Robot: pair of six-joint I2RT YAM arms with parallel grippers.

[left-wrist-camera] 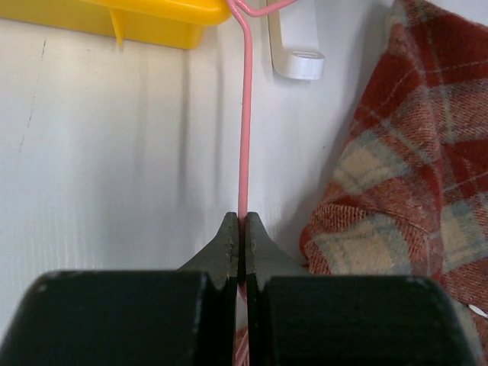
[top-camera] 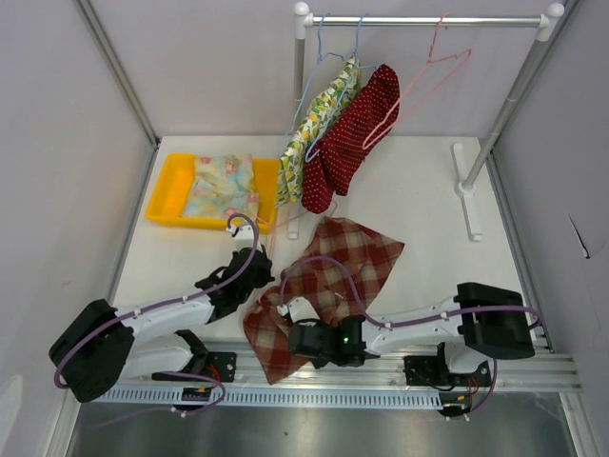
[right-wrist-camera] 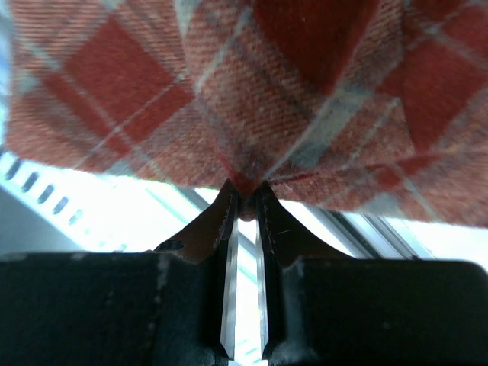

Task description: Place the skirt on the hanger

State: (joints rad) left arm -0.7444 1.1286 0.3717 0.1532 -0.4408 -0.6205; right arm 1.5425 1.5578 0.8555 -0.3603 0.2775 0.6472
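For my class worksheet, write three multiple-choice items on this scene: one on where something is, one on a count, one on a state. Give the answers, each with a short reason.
1. Where on the table is the yellow tray?
A. back left
B. front right
C. centre

2. How many garments hang from the rail?
A. one
B. two
C. four

3. What is the left hand doing?
A. standing open over the tray
B. shut on the pink hanger
C. shut on the rail

Answers:
1 A: in the top view the tray sits by the far left corner.
2 B: only a floral garment and a red dotted garment hang there.
3 B: the left wrist view shows its tips closed on the pink wire.
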